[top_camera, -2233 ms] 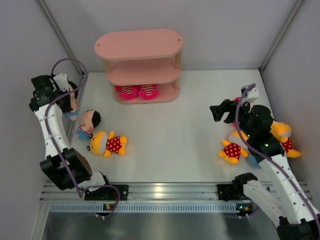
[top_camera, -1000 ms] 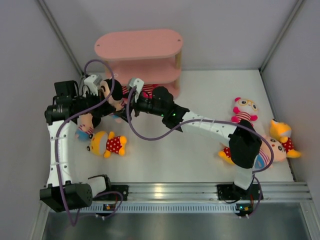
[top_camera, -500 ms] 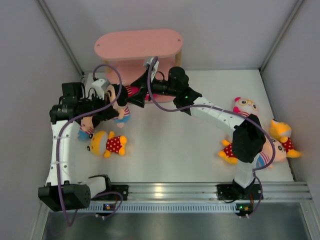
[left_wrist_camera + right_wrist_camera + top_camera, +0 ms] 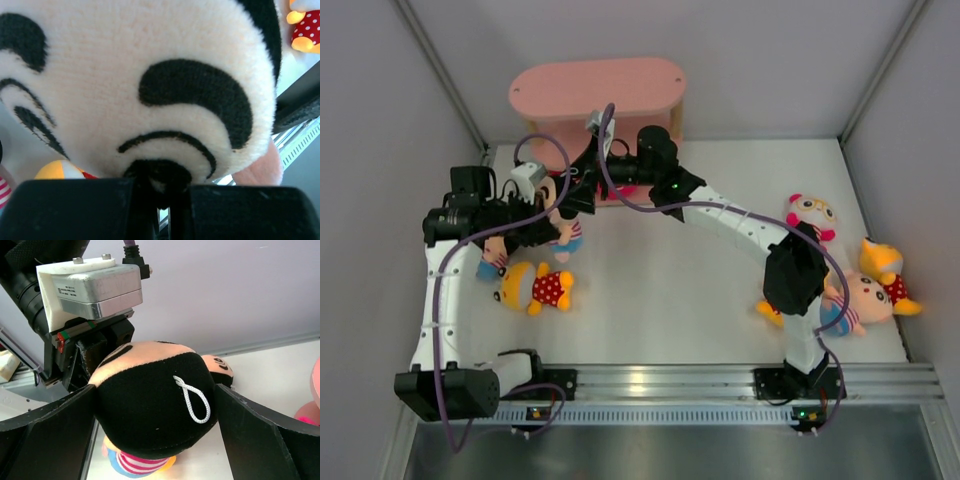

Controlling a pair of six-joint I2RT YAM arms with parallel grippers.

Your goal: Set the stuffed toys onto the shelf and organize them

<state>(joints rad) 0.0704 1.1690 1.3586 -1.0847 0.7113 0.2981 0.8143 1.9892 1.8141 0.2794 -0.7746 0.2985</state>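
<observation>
Where the top view looks down, the shelf (image 4: 595,87) stands at the counter's (image 4: 670,290) back, with a peach-headed doll (image 4: 566,236) held aloft before it and a yellow polka-dot doll (image 4: 536,288) lying nearby. The left wrist view shows the left claw (image 4: 162,200) pinched narrow on the doll's face. Only the right wrist view shows the right claw (image 4: 155,437) spread wide, flanking the doll's black hair and white loop (image 4: 194,401).

Left tool (image 4: 162,200) clamped tight, right tool (image 4: 155,407) spread wide

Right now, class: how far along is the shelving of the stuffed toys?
Done: little; the shelf is bare on top. In hand: left gripper clamps a peach-headed doll, right gripper open around its head. Left: yellow polka-dot doll, pink-white doll and others lie on the table.
</observation>
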